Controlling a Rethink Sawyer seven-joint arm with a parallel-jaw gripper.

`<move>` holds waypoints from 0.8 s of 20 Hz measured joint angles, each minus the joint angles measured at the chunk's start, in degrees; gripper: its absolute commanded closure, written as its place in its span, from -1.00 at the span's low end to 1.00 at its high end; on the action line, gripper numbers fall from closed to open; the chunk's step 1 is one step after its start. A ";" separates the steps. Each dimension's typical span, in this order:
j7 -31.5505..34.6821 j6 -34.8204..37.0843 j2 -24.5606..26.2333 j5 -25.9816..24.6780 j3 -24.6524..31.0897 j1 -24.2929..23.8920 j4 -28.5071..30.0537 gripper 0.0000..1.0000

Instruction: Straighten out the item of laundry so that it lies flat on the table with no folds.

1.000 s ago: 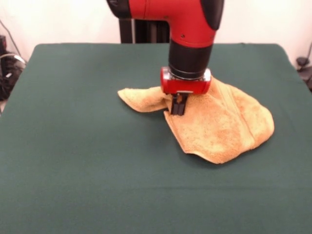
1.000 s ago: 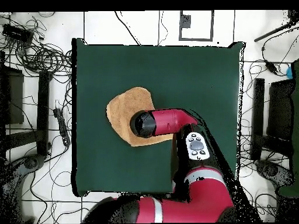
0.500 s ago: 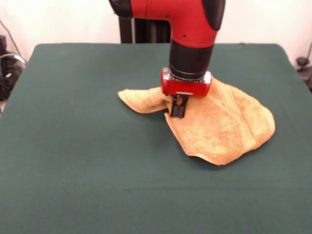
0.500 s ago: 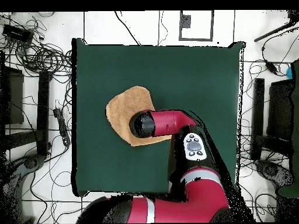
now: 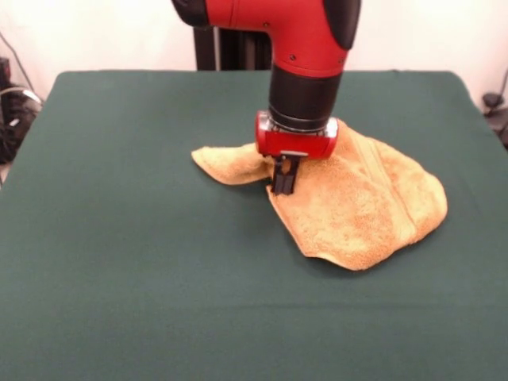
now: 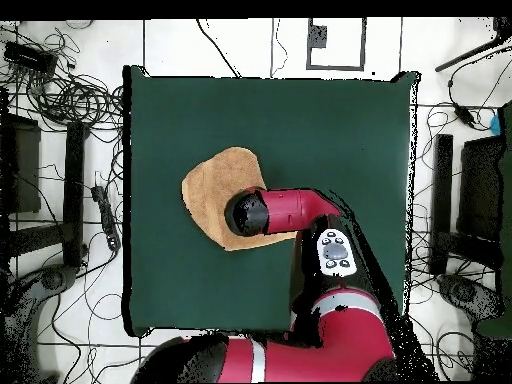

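Front view: pincer (image 5: 283, 184) closed narrow on the towel (image 5: 361, 206) at its inner fold
Towel: bunched beneath and beside the pincer on the worktop (image 5: 143, 278)
Progress: still folded; spreading remains

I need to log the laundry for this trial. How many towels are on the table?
1. A single mustard towel lies crumpled near the middle of the green table, under the gripper. Nothing suggests a second one beneath its folds, though that cannot be ruled out.
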 measured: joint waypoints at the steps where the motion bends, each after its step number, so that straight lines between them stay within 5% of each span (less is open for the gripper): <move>1: 0.00 0.00 0.00 0.00 -0.12 -0.02 -0.39 1.00; 16: 0.00 0.00 0.03 -0.31 -0.60 -0.51 -7.14 1.00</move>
